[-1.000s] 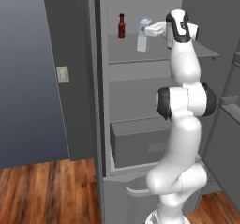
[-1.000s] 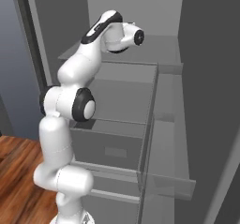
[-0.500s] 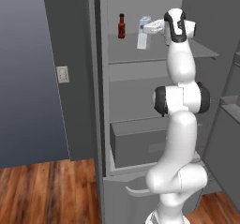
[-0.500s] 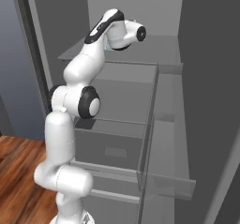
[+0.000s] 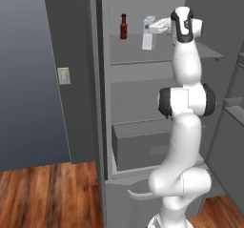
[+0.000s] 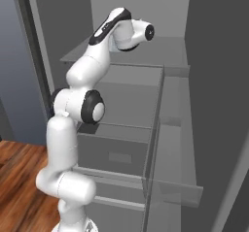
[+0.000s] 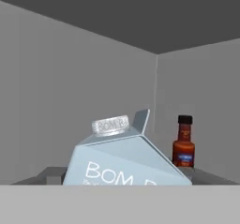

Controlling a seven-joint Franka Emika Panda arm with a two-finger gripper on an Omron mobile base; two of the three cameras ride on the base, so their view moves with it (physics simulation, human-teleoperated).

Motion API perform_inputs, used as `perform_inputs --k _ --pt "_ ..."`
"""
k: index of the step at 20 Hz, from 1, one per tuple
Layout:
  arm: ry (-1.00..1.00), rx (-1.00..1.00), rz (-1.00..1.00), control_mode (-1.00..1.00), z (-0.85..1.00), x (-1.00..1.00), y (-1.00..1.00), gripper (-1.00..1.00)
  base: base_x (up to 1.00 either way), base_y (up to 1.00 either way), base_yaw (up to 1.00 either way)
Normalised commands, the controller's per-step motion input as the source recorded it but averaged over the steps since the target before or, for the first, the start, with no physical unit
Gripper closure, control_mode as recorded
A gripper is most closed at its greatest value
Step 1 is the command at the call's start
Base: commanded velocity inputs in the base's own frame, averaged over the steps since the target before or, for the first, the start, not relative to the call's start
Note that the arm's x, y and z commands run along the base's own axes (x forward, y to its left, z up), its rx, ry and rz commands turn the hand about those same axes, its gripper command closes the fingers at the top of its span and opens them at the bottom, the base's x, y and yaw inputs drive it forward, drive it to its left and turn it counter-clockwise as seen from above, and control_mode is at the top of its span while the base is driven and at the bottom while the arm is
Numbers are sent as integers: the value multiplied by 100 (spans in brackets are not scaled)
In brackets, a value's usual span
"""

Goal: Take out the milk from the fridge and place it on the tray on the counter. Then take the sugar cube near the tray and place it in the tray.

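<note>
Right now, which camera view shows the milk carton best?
The hand view: the milk is close, its cap and lettering readable, beside the red bottle. The left base view shows it small just above the upper shelf, at the end effector. In the right base view the arm blocks it.

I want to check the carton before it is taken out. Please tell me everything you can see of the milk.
The milk is a small tall pale blue-white carton with a gabled top, a round whitish cap on the slope and white letters on its face. It looks like coated card. It is just above the upper shelf of the fridge, right of a dark red bottle, apart from it. The gripper holds the carton.
</note>
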Motion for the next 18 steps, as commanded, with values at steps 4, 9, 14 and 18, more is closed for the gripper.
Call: perform_inputs --k 4,9,14,18 --pt "-38 -18 2 -100 0 -100 46 100 0 0 0" --pt "-35 -22 0 -100 0 -100 79 100 0 0 0" --pt "-23 -8 -9 -100 32 -100 21 100 0 0 0" --pt "-6 0 -13 -100 73 -100 -10 100 0 0 0"
